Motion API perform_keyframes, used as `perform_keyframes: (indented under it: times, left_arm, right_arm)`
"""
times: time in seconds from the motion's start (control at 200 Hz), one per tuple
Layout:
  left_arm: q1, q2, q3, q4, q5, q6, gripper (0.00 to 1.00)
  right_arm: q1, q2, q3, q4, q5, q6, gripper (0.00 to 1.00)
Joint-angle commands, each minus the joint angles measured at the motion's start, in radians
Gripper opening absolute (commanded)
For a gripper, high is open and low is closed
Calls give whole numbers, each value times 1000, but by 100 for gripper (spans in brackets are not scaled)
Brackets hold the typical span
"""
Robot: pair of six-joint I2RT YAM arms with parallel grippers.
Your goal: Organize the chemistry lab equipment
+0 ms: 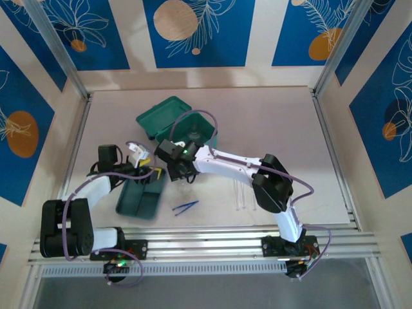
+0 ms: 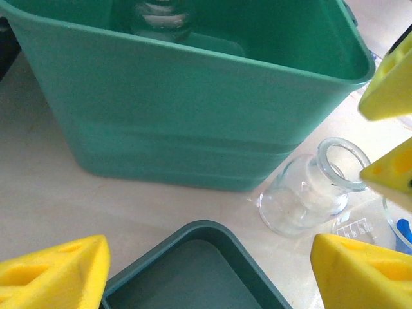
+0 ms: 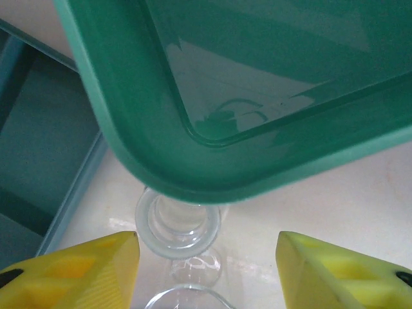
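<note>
My left gripper [image 2: 209, 257] stands wide, with nothing between its yellow fingers [image 2: 51, 273]. It hovers over a corner of the dark-green divided tray [image 2: 193, 277] and faces the near wall of the teal hinged case [image 2: 193, 122]. Just beside that wall, on the table [image 2: 64, 193], a small clear glass flask [image 2: 302, 193] stands upright with its flared mouth turned up. A graduated glass beaker [image 2: 364, 225] sits close behind it, partly hidden by one of my fingers. A ribbed glass piece [image 2: 161, 19] stands inside the case — I cannot tell what it is.

My right gripper [image 3: 207, 248] is only partly open and holds nothing. In its wrist view the flask's round mouth lies between the fingers, at the foot of the case's corner and nearer one finger — I cannot tell whether they touch.

From above, the case sits open near the middle of the table with its lid swung back. The tray lies toward my left arm, and both grippers meet between the two. The blue tweezers [image 1: 185, 206] lie just right of the tray. The thin clear tubes [image 1: 239, 197] lie farther right, near my right arm's elbow.
</note>
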Motion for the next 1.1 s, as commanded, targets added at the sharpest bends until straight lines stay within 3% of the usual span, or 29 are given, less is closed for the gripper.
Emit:
perform_keyframes:
  times: [0.0,0.325,1.095]
  left_arm:
    - [26,-16,-9,27,70,-13,78]
    - [129,2,-21,147,188,-125,76]
    - [117,3,-5,63,194,-43,78]
  right_arm:
    - [3,33,35,1,-25,9,59]
    - [-3,66,38,4,-31,7,59]
    - [-3,110,101,-42,-13,-11,49]
